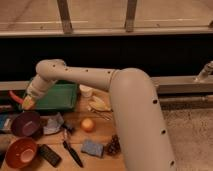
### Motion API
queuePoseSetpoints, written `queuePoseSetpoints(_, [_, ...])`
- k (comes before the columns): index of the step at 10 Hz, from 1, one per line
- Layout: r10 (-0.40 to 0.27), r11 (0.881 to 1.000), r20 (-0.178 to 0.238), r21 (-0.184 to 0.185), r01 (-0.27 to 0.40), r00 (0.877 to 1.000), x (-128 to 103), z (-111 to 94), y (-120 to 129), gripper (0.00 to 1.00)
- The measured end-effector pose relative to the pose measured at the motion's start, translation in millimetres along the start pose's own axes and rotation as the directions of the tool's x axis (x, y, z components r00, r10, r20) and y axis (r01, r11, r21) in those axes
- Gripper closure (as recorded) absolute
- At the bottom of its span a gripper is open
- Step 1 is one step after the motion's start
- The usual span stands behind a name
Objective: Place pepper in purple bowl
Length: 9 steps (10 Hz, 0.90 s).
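Whether the jaws are apart or together cannot be told; the gripper (27, 103) hangs at the green tray's (64, 97) left edge, the pepper (14, 97) at its tip, above the purple bowl (26, 123)

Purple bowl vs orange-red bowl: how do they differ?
Colour: the purple bowl is dull dark purple; the orange-red bowl is bright orange-red.
Place: the purple bowl sits farther back, just in front of the green tray; the orange-red bowl is at the near left corner, beside the black remote.
Hand: the hand with the pepper hangs just above the purple bowl, well away from the orange-red bowl.
Shared: both round, upright, similar size.
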Motion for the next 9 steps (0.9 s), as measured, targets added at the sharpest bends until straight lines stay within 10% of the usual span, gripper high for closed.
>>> queuePoseSetpoints(9, [0.010, 0.989, 0.026, -0.147, -0.006, 1.000, -0.5, 59.8, 29.1, 0.93])
